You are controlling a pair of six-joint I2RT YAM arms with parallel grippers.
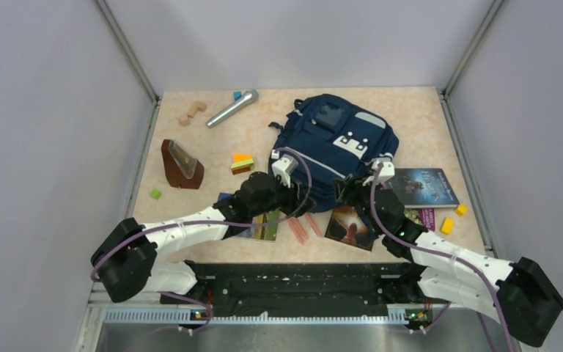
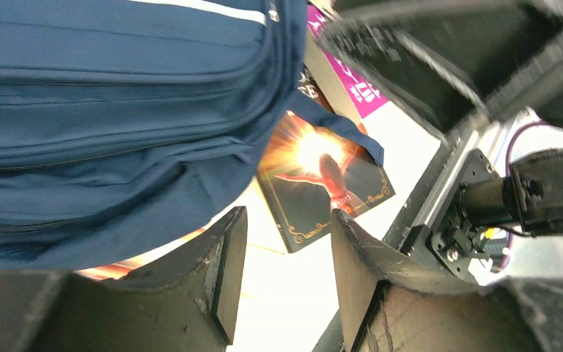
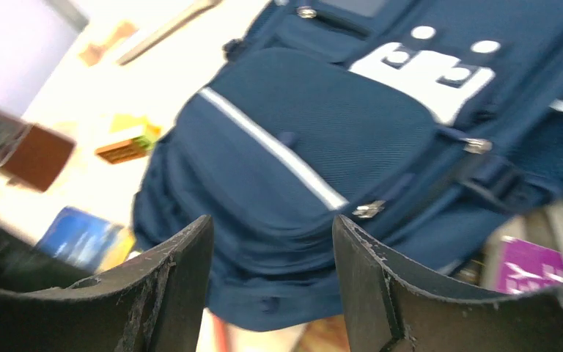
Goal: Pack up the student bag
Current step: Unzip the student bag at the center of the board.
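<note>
The student bag is a navy-blue backpack with grey stripes and a white patch, lying flat in the middle of the table. My left gripper hovers at its near-left edge. In the left wrist view that gripper is open with a dark book on the table seen between its fingers, and the bag is just beyond to the left. My right gripper sits at the bag's near-right edge. In the right wrist view it is open and empty, facing the bag's front pocket.
A dark book with a red figure lies beside the bag's near edge, with another book, a purple one and yellow blocks to the right. Red pencils, a blue-yellow book, a brown wedge, coloured blocks and a microphone lie left.
</note>
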